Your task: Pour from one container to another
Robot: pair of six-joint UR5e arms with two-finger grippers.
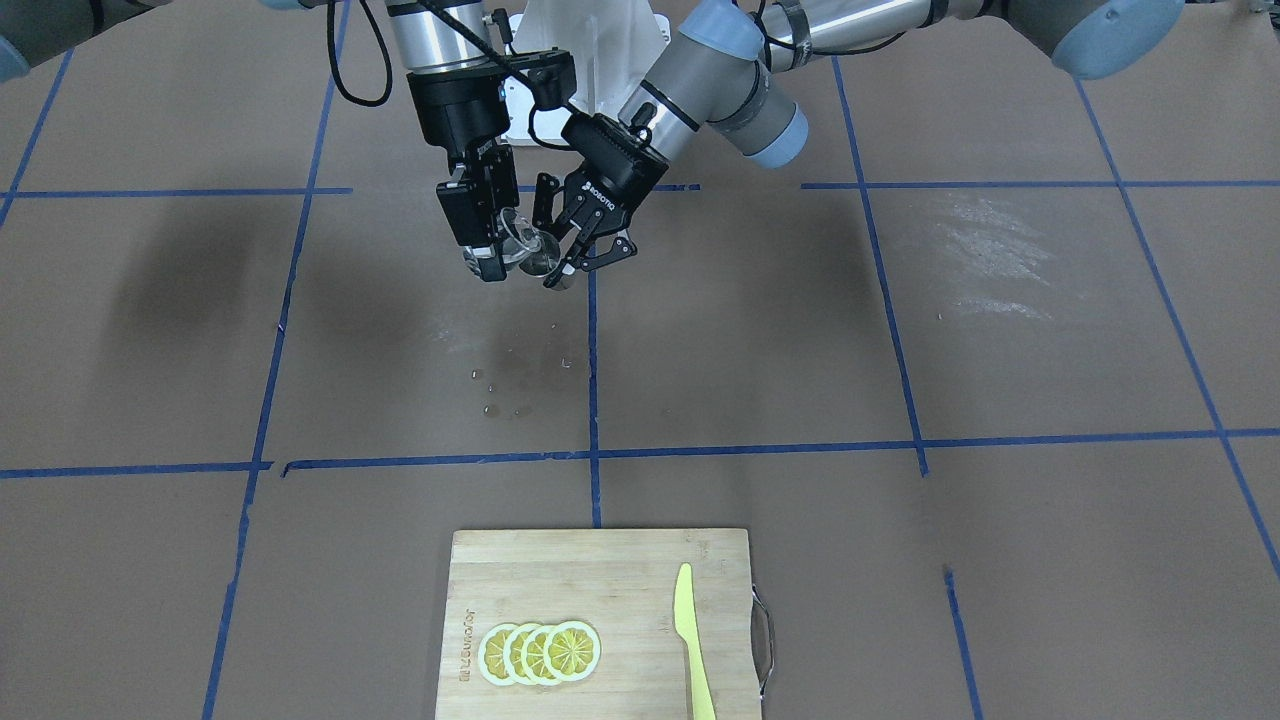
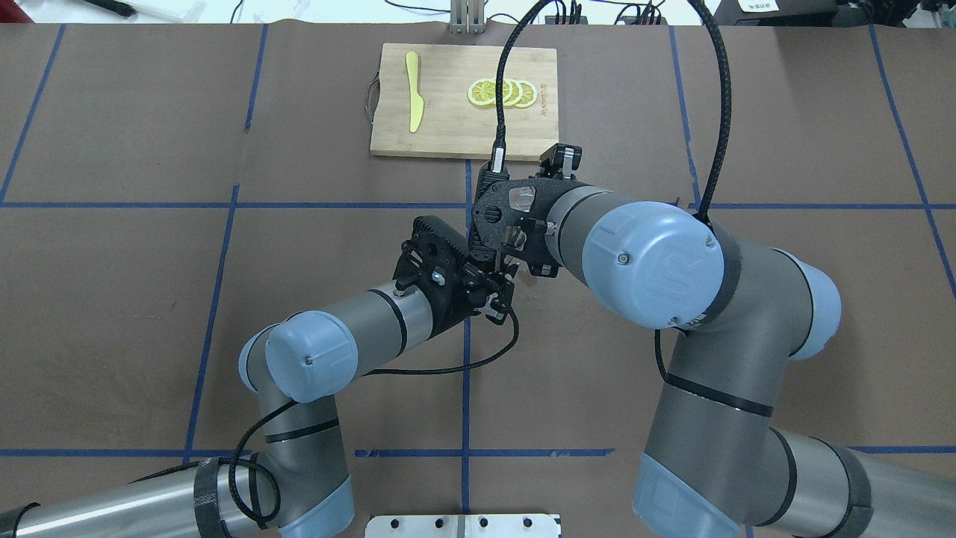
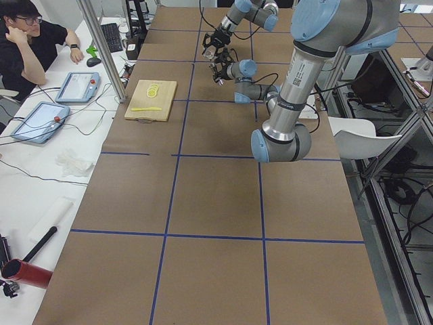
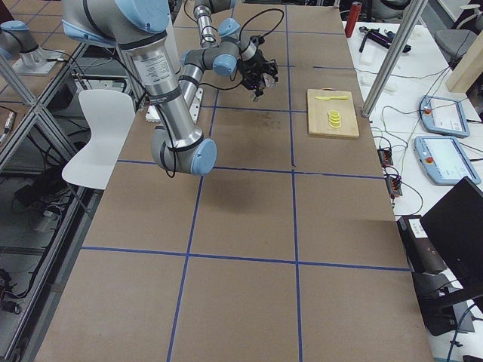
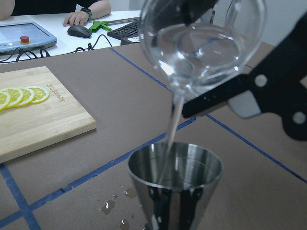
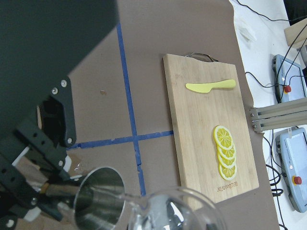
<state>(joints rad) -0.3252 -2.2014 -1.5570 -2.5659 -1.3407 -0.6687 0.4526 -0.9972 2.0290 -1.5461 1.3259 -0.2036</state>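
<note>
the right gripper (image 1: pixel 500 256) is clamped on the small clear glass cup (image 5: pixel 201 52), tipped just above the left gripper (image 1: pixel 585 262), which grips the silver jigger (image 5: pixel 175 184); a thin stream (image 5: pixel 171 127) runs from cup into jigger. under both grippers, droplets (image 1: pixel 500 395) dot the brown table (image 1: pixel 1000 350). farther out from them lies a cutting board (image 1: pixel 600 570) with lemon slices (image 1: pixel 540 652) and a yellow knife (image 1: pixel 690 640); a person (image 3: pixel 27 40) sits beside the table.

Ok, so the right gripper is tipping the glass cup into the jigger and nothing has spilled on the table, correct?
Not quite: some has spilled. The exterior front-facing view shows droplets on the table below the pour. The rest stands: the right gripper is tipping the glass cup into the jigger.
</note>
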